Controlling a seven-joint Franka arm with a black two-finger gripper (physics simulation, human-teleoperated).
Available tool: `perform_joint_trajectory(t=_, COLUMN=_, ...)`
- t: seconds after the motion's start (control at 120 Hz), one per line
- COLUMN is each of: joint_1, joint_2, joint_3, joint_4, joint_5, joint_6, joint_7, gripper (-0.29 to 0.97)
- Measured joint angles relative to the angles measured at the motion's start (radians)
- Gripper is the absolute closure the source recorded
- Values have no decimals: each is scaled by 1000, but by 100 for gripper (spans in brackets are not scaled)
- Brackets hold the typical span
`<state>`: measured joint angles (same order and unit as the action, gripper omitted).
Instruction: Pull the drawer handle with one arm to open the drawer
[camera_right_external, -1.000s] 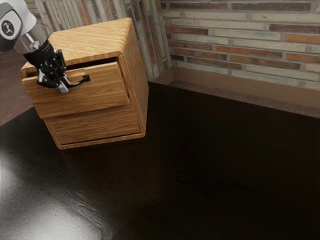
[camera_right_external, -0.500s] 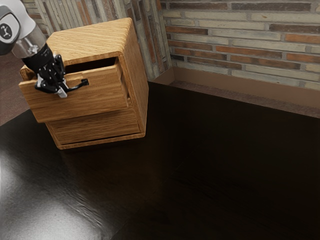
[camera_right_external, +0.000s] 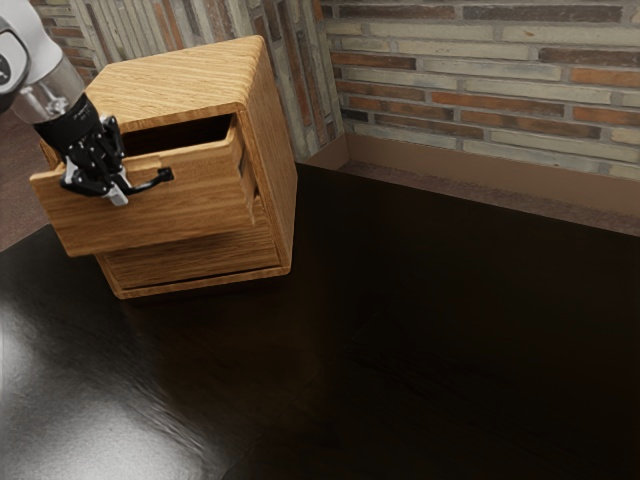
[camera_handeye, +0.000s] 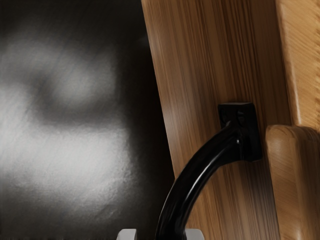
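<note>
Gripping the black handle (camera_right_external: 152, 180) from 2 sides, the gripper (camera_right_external: 110, 187) sits nearly closed in the exterior view. The upper drawer (camera_right_external: 160, 212) juts partway out of the wooden cabinet (camera_right_external: 210, 80) on the dark table (camera_right_external: 420, 340). In the wrist view, the curved handle (camera_handeye: 200, 175) arches from the upper drawer (camera_handeye: 210, 65) toward the hand.

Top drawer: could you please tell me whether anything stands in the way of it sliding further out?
Nothing visible does: the gripper is shut on the handle, and the top drawer faces open space over the table.

Arm (camera_right_external: 40, 80) off the exterior view's left edge (handle (camera_right_external: 150, 182) half behind gripper (camera_right_external: 108, 186))
</note>
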<state>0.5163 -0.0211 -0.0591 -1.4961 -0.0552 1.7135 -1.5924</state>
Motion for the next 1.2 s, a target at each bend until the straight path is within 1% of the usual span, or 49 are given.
perform_joint_trajectory(t=0.475, joint_1=11, joint_2=-83, joint_3=-29, joint_4=-90, joint_5=-1, joint_6=-1, joint_7=0, gripper=65)
perform_joint_trajectory(t=0.683, joint_1=8, joint_2=-105, joint_3=-29, joint_4=-118, joint_5=0, joint_6=-1, joint_7=0, gripper=65)
perform_joint_trajectory(t=1.2, joint_1=8, joint_2=-207, joint_3=-28, joint_4=-218, joint_5=-1, joint_6=-11, joint_7=0, gripper=65)
